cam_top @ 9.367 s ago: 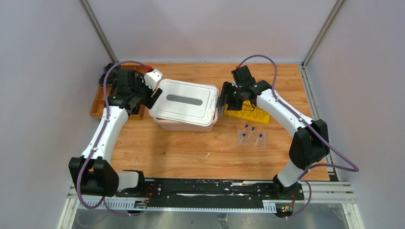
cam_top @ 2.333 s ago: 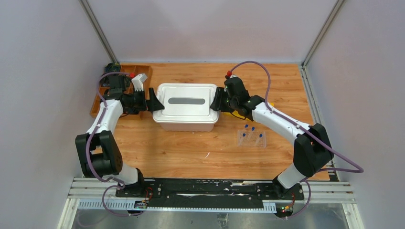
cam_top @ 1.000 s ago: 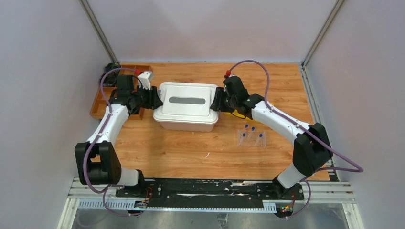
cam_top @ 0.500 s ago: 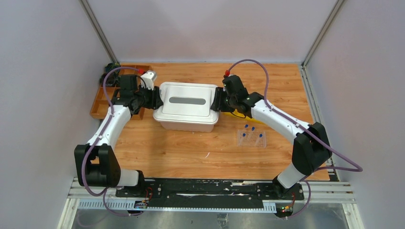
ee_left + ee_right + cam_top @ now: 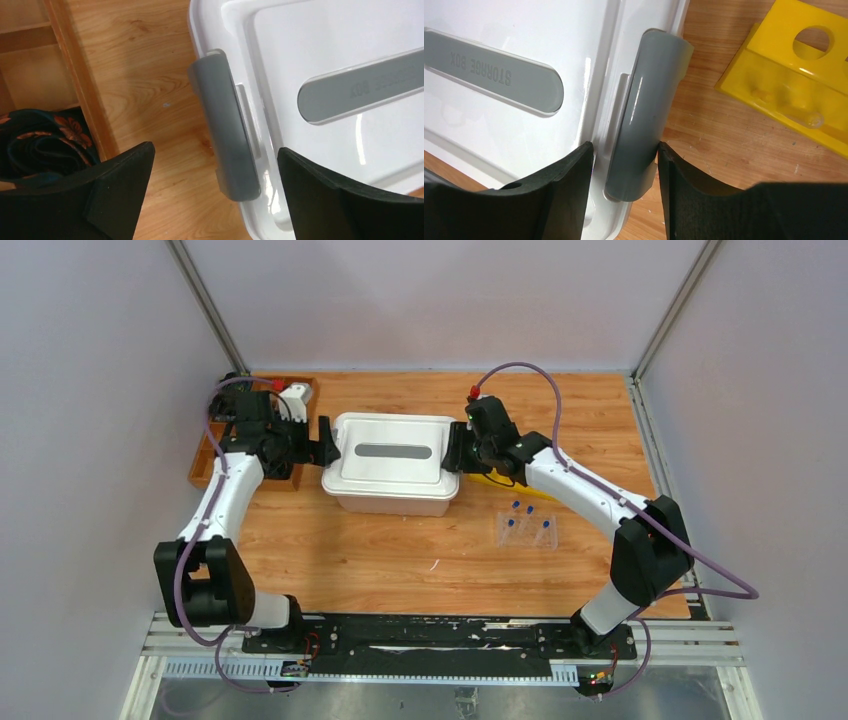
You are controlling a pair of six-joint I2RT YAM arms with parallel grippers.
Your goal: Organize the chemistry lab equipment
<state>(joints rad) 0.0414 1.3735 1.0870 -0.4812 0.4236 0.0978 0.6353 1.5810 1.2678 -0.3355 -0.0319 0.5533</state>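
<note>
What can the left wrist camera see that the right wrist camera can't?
Only the left wrist view: the brown wooden tray holding something dark and flowery, and the left gripper open wide over the left grey clip. Only the right wrist view: the yellow holed rack, and the right gripper half open over the right grey clip. Both: the white storage box lid and the wooden table.

White storage box with grey latch and grey label strip, yellow rack, blue-capped vials.
</note>
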